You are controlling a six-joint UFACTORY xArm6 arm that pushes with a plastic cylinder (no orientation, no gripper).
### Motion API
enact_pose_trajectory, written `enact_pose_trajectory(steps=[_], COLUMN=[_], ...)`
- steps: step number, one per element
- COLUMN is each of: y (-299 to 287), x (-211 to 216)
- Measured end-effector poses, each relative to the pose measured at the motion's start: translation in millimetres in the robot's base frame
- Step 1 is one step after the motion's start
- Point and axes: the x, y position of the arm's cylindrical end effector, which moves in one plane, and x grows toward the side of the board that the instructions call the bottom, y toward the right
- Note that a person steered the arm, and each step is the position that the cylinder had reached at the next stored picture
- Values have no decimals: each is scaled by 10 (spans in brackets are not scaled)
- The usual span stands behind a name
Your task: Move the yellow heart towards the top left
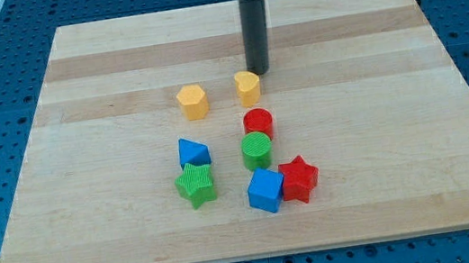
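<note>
The yellow heart [248,86] lies near the middle of the wooden board [99,67]. My tip [259,71] is at the heart's upper right edge, touching it or nearly so; I cannot tell which. A yellow hexagon [192,101] lies to the heart's left, with a gap between them.
Below the heart stand a red cylinder [258,122] and a green cylinder [257,149], close together. Further down are a blue cube [266,189] and a red star [298,178], touching. A blue triangle [193,151] and a green star [196,184] lie at lower left.
</note>
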Motion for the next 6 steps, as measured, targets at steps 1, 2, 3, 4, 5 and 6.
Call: enact_pose_trajectory(steps=[1, 2, 3, 4, 5, 6], y=[609, 386, -346, -749, -823, -854], x=[290, 552, 520, 432, 318, 187])
